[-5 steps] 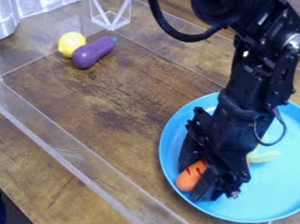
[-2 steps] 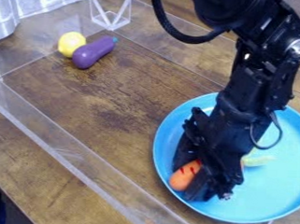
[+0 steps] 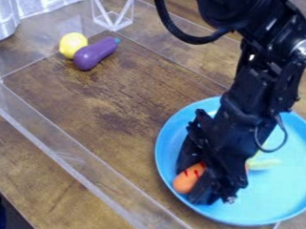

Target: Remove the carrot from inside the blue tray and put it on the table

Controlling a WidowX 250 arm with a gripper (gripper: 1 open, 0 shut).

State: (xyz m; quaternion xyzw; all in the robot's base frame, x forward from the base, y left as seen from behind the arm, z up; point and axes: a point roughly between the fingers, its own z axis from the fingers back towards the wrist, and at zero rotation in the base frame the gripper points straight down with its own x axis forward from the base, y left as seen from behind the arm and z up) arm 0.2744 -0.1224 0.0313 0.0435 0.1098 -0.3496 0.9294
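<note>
The orange carrot point(image 3: 187, 178) lies inside the blue tray point(image 3: 287, 202), near its left rim, and its pale green leafy top pokes out on the far side of the arm. My black gripper point(image 3: 213, 180) reaches down into the tray with its fingers closed around the carrot's middle, which it hides. Only the carrot's orange end and leafy tip show. The tray rests on the dark wood table point(image 3: 124, 101) at the lower right.
A purple eggplant point(image 3: 95, 53) and a yellow ball point(image 3: 72, 43) lie together at the back left. A clear plastic wall point(image 3: 65, 149) runs along the table's front-left edge. A clear stand point(image 3: 113, 10) is at the back.
The gripper, the carrot and the tray's left rim have shifted slightly to the left since the earliest frame. Only the tray has shifted slightly since the middle frame.
</note>
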